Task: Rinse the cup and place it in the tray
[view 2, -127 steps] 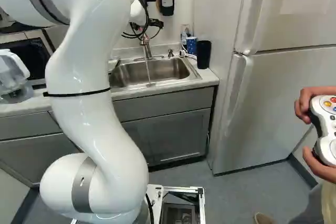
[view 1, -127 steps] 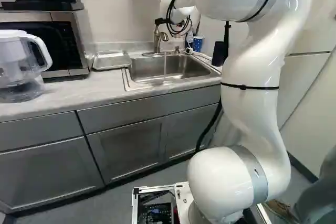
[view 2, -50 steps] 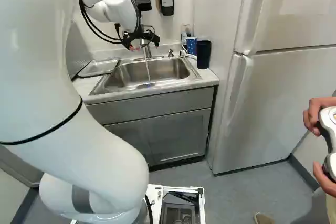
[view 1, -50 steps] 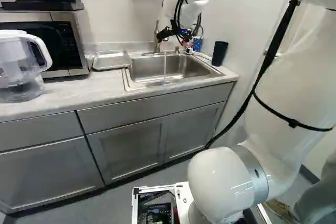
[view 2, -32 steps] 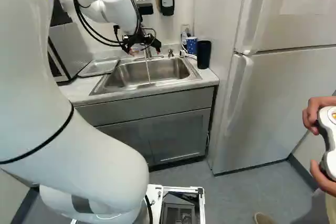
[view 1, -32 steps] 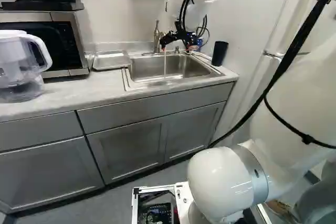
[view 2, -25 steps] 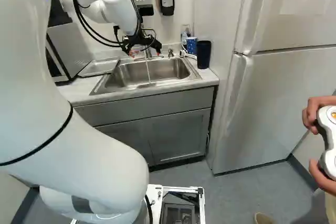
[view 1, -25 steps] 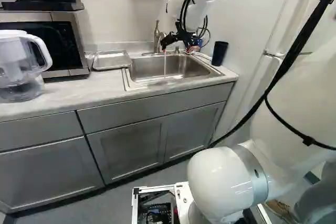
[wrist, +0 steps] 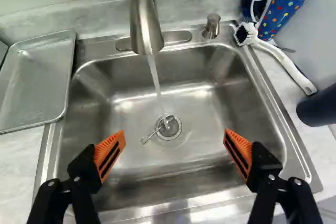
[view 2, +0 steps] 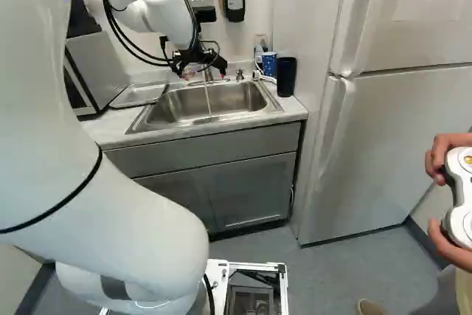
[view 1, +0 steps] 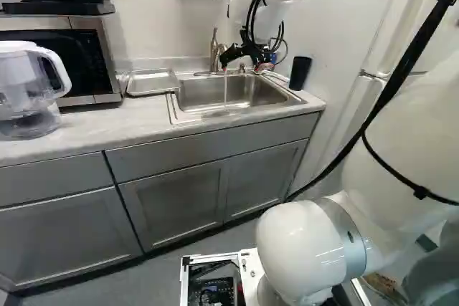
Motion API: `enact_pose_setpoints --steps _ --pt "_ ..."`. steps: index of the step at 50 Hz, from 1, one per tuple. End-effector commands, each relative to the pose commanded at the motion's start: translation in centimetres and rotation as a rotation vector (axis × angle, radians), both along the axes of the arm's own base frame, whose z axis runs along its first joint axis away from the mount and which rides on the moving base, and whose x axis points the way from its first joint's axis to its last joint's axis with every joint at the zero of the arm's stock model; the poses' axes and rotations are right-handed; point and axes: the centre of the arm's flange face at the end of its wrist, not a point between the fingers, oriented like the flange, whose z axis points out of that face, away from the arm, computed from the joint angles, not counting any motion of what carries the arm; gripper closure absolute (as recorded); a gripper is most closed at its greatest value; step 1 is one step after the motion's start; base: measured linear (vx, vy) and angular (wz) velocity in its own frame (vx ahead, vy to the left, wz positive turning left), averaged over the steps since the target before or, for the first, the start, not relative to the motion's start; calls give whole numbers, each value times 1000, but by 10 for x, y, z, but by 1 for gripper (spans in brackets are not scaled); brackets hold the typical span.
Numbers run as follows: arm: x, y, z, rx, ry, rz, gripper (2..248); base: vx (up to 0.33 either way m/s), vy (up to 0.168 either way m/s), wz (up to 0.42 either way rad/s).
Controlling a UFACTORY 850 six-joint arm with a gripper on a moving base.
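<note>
Well, refrigerator (view 2: 383,160): well apart from the gripper (view 2: 203,71), off on its right.
White arm (view 2: 59,108): reaching across toward the sink, carrying the gripper at its end.
Counter (view 1: 72,137): lower than the gripper, on both sides of the sink.
Sink (wrist: 199,108): directly under the gripper, its basin spanning both fingers.
Tray (wrist: 39,87): ahead of the gripper and out to its left, lying on the counter side of the sink, partly against the rim.
Faucet (wrist: 144,24): ahead of the gripper, water running from its spout.
Gripper: spread wide over the basin, nothing held between its fingers (wrist: 116,139).
Dark tumbler (wrist: 320,106): outside the gripper's right finger, on the counter.
Cup (wrist: 283,9): blue with dots, upright, beyond the gripper and to its right, behind the sink's corner, out of its grasp.
Brush (wrist: 289,66): white-handled, between cup and tumbler, ahead and right of the gripper.
Soap dispenser (wrist: 211,26): ahead of the gripper, right of the faucet.
Drain (wrist: 178,132): below the gripper, seen between its fingers, the water falling there.
</note>
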Motion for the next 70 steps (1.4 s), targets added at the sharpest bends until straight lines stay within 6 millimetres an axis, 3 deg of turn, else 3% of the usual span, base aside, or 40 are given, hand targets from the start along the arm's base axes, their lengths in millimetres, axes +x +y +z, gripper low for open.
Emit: enact_pose_setpoints --steps 31,54,70 --pt "2 -45 2 0 -34 -96 3 0 0 0" --pt "12 -47 -10 1 -93 -100 3 0 0 0" --pt "7 -59 -24 8 -130 -131 3 0 0 0"
